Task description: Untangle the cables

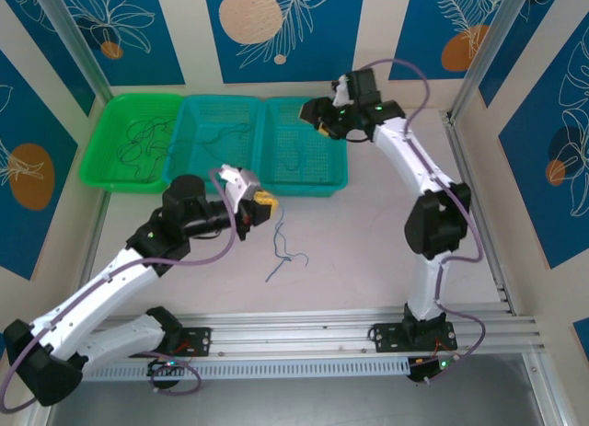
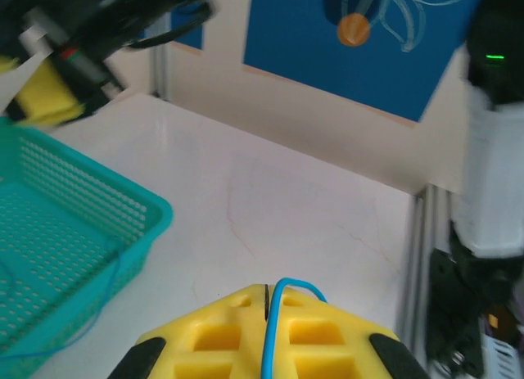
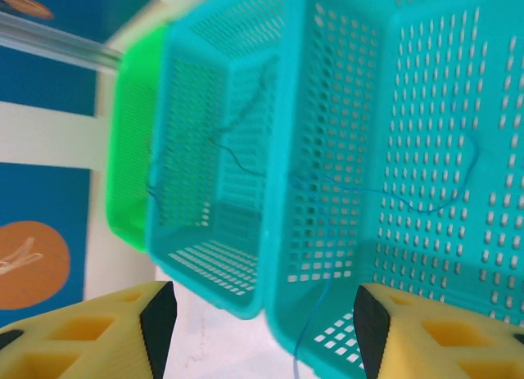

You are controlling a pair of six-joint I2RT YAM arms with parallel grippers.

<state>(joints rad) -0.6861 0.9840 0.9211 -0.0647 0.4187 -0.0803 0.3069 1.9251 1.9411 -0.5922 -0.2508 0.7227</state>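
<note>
My left gripper hangs above the table in front of the baskets, its yellow fingers shut on a thin blue cable that runs up between them and loops over the tips. From there the blue cable drops to a small tangle lying on the table. My right gripper hovers over the right teal basket, and its jaws stand open with nothing between them. Below it a thin blue cable lies in that basket, one strand trailing over the rim.
Three baskets stand in a row at the back: a green one with dark cables, a middle teal one with a thin cable, and the right teal one. Metal posts and wall panels close off the sides.
</note>
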